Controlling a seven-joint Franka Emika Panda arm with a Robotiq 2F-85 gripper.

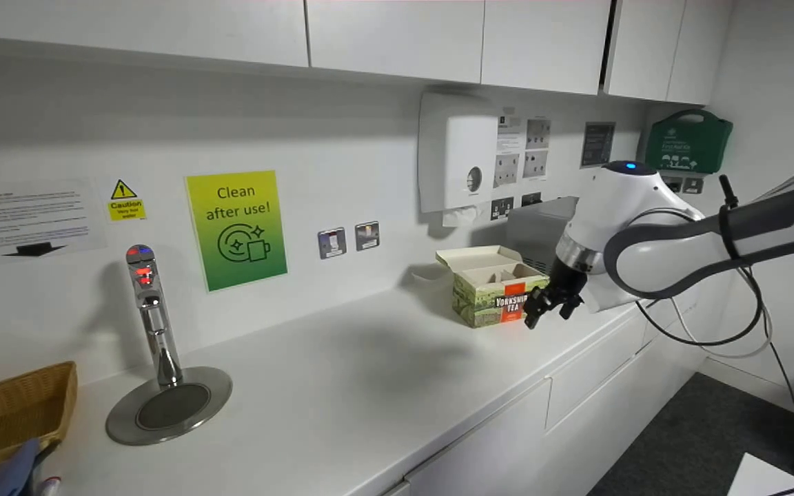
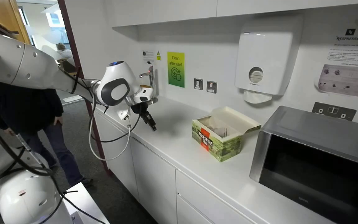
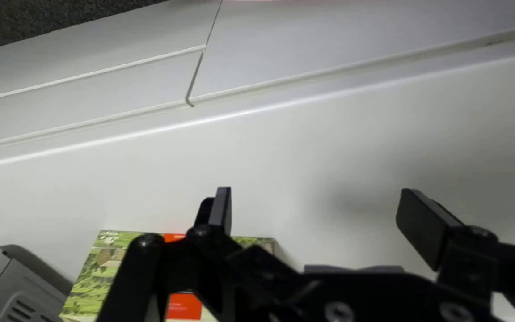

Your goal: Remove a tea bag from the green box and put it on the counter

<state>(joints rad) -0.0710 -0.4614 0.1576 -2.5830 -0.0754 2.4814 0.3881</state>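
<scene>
Gripper (image 3: 318,210), black, two-fingered: hung above the white counter (image 1: 287,393), angled downward, with jaws spread wide and bare counter visible between.

Green box (image 2: 216,151), cardboard, with red patch lettered "Yorkshire Tea": stood upright on the counter, with pale lid (image 2: 233,121) folded open toward the wall (image 1: 355,151). Lay to the right of the gripper in an exterior view, well apart, with bare counter between. Showed low and left in the wrist view, partly hidden behind the gripper. Held pale contents (image 2: 221,131), too unclear to identify.

Fingers (image 1: 533,318): crossed the right end of the box in an exterior view, by line of sight.

Microwave (image 2: 315,165), grey with black door: stood on the counter, right of the box in an exterior view, near but apart.

Towel dispenser (image 1: 455,151), white: hung on the wall, higher than the box.

Tap (image 1: 156,324), chrome: rose from the counter, well left of the box in an exterior view.

Basket (image 1: 18,406), wicker: lay left of the tap, partly in view.
</scene>
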